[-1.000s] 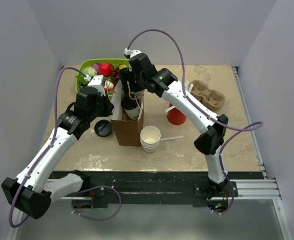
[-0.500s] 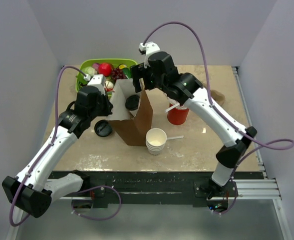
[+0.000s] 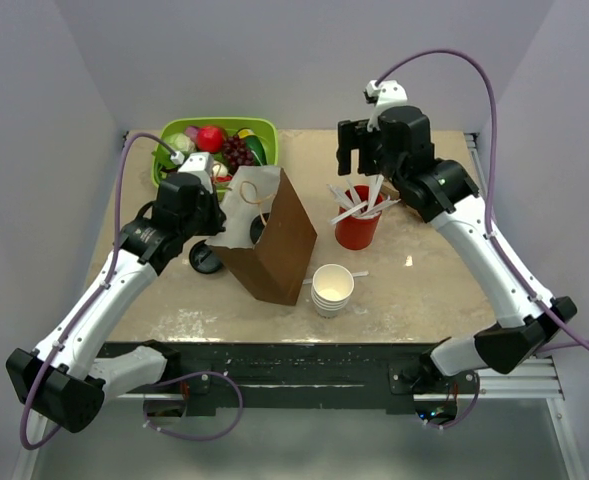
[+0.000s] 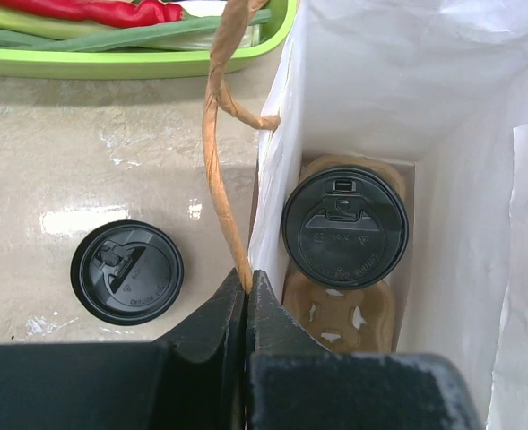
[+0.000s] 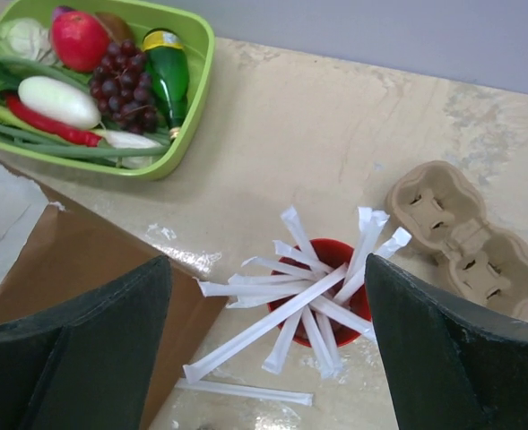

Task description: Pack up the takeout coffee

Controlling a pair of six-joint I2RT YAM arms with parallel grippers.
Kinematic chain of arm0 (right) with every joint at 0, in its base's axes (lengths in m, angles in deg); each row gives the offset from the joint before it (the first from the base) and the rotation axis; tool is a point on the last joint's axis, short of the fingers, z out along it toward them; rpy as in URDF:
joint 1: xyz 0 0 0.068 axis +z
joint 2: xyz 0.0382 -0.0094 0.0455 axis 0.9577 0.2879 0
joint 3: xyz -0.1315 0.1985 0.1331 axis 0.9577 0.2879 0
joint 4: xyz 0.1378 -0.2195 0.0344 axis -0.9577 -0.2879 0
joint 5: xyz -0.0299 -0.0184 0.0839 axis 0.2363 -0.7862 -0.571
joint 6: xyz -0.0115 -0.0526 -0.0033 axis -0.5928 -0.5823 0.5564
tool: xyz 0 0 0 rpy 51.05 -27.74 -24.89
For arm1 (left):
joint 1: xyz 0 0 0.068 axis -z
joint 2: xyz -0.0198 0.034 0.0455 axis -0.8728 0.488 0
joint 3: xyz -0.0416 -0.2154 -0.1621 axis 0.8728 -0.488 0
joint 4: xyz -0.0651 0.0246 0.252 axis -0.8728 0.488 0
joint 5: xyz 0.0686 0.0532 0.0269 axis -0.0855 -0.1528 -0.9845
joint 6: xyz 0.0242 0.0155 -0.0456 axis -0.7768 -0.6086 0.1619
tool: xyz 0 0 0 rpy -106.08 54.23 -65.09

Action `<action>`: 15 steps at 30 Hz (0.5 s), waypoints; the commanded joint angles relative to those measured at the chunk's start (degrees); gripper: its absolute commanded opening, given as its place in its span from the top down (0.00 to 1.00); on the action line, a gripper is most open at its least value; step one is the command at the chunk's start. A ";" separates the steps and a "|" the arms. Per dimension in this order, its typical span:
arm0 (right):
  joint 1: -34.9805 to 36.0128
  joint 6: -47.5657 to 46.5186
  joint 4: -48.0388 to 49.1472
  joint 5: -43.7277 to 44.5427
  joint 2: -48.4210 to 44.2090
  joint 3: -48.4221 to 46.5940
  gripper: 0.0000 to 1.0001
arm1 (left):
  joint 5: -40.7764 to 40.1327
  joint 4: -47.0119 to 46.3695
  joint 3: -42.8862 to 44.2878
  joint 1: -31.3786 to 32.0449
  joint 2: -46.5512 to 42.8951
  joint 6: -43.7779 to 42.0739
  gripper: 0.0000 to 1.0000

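The left arm reaches forward from its base with the elbow bent, and the left pincer (image 4: 246,279) points down at the mouth of the bag (image 3: 286,240). Its two dark, wedge-shaped fingers are pressed together with no gap, and they pinch the twisted paper handle (image 4: 214,134) where it meets the bag's rim.

The bag is of stiff brown paper outside and creased white paper inside, and in the top view it leans.

The takeout coffee (image 4: 344,227) is inside the bag, just beyond the left pincer and a little to its right, low at the bottom. It sits in a moulded tray of rough brown pulp (image 4: 340,313). Only its round black plastic lid shows, facing up to the wrist camera, so the cup's long axis runs up and down. The sip hole is on the side away from the pincer.

To the left of this pincer, outside the bag, a loose black lid (image 4: 126,271) lies flat on the mottled beige table (image 4: 57,161).

The right arm is stretched high and far. The right pincer (image 5: 265,269) is spread wide and holds nothing. Under it stands a red cup (image 5: 333,253) full of white wrapped straws.
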 commanded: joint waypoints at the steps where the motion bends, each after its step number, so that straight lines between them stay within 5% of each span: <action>1: 0.33 -1.89 1.75 -1.94 0.33 1.03 0.12 | 0.26 -0.79 2.08 -0.10 -0.05 0.56 0.99; 7: 0.42 -11.02 5.42 -16.16 0.78 5.42 0.20 | 0.35 -0.62 2.61 -0.10 -1.10 0.56 0.99; 15: 0.33 -15.86 5.53 -19.26 3.06 7.44 0.20 | -0.18 -0.70 3.40 -0.10 -2.07 0.47 1.00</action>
